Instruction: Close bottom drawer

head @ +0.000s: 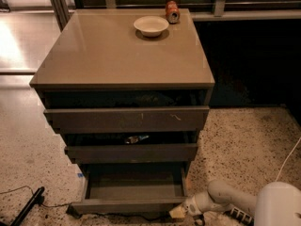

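The bottom drawer [129, 205] is the lowest and narrowest of the taupe cabinet's [122, 55] three drawers. It is pulled out furthest, and its shallow flat tray [136, 188] shows empty. Its plain dark front faces me near the bottom edge of the view. My gripper [181, 212] is low at the drawer front's right corner, at the end of the white arm [225, 199] that reaches in from the bottom right. It sits right by that corner; contact cannot be made out.
The middle drawer [131, 152] and the top drawer [127, 119], with pale scratches, are also pulled out part way. A white bowl [151, 25] and an orange can [172, 12] are on the cabinet top. A black cable and rod [28, 206] lie on the speckled floor at left.
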`<state>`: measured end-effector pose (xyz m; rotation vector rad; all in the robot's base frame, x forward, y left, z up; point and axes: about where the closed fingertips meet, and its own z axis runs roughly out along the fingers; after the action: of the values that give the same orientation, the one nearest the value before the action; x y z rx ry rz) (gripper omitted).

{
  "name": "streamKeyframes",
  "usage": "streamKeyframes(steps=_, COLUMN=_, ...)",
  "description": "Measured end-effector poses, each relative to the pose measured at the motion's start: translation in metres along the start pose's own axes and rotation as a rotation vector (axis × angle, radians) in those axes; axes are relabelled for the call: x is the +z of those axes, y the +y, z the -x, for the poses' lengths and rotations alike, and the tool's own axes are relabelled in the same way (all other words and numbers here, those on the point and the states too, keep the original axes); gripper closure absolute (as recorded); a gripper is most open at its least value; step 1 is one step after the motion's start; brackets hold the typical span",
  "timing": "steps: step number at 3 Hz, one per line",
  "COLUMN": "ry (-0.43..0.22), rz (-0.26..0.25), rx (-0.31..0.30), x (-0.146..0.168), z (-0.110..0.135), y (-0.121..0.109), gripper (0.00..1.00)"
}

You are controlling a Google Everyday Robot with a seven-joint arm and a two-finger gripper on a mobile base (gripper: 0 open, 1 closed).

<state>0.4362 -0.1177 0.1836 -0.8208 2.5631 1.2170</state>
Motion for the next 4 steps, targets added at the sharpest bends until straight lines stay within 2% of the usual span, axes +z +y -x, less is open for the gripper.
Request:
streamKeyframes(steps=1, ry=-0.126, rz=-0.057, rx=0.004, x=0.003, z=0.013, y=-0.008, gripper=1.00)
streamKeyframes(steps=2, ry=-0.127, rz=-0.050, rx=0.008, x=0.006, z=0.013, y=-0.008, gripper=1.00)
streamKeyframes(steps=3, ry=-0.191, rz=-0.042, rx=0.000, x=0.027, z=0.037, y=-0.012, gripper=1.00)
streamKeyframes(steps=4, ry=-0.269, rz=-0.025, rx=-0.028, x=0.045, z=0.079, y=-0.006, gripper=1.00)
